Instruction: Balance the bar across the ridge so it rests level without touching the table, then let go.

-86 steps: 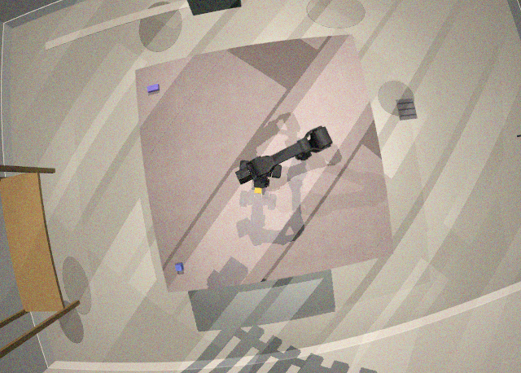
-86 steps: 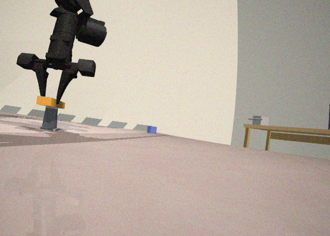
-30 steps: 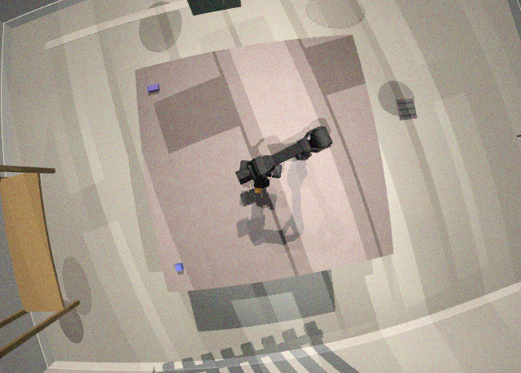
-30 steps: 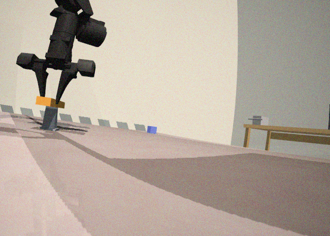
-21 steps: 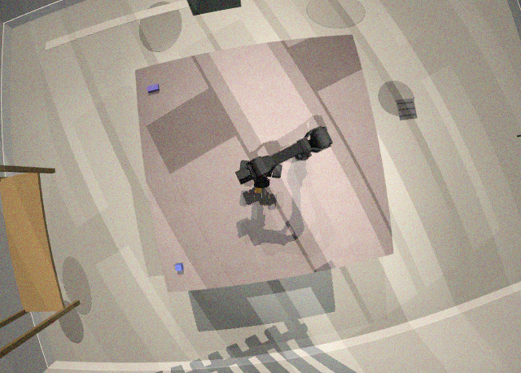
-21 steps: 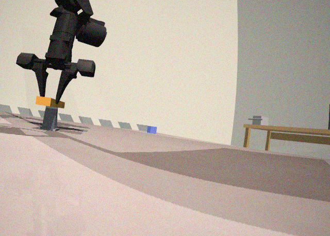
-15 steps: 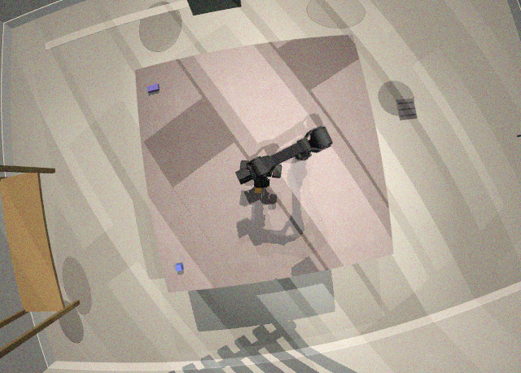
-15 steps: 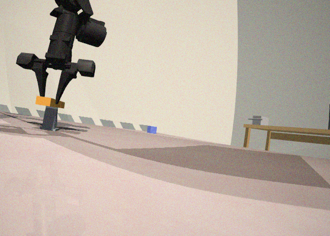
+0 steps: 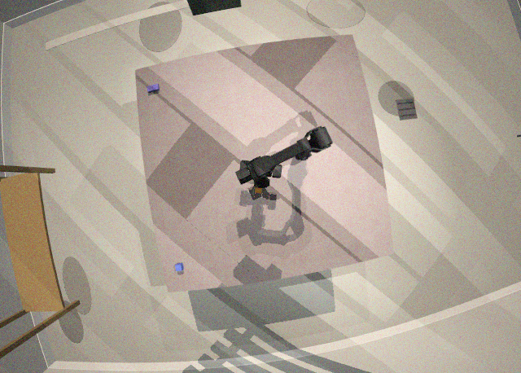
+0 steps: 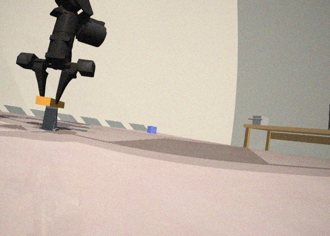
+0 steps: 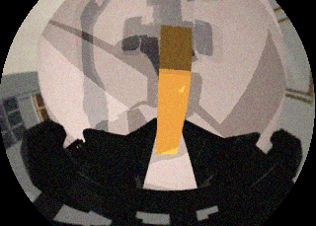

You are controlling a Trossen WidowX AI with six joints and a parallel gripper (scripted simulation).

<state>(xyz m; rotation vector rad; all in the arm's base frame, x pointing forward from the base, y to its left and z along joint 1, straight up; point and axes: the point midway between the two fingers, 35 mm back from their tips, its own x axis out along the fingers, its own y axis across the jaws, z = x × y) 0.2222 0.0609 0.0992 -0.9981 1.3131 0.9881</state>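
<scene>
The orange bar (image 10: pixel 49 101) is clenched in the jaws, set level atop the grey ridge (image 10: pixel 50 118), clear of the worktop (image 10: pixel 160 188). Only the release is left.

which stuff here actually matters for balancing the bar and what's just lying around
Part of the job:
- orange bar, clamped in the end effector
- dark ridge, directly under the bar

Just lying about:
- blue cube on the pink mat
- second blue block near the mat's far corner
- wooden table off to the side
- small grey object on that table
</scene>
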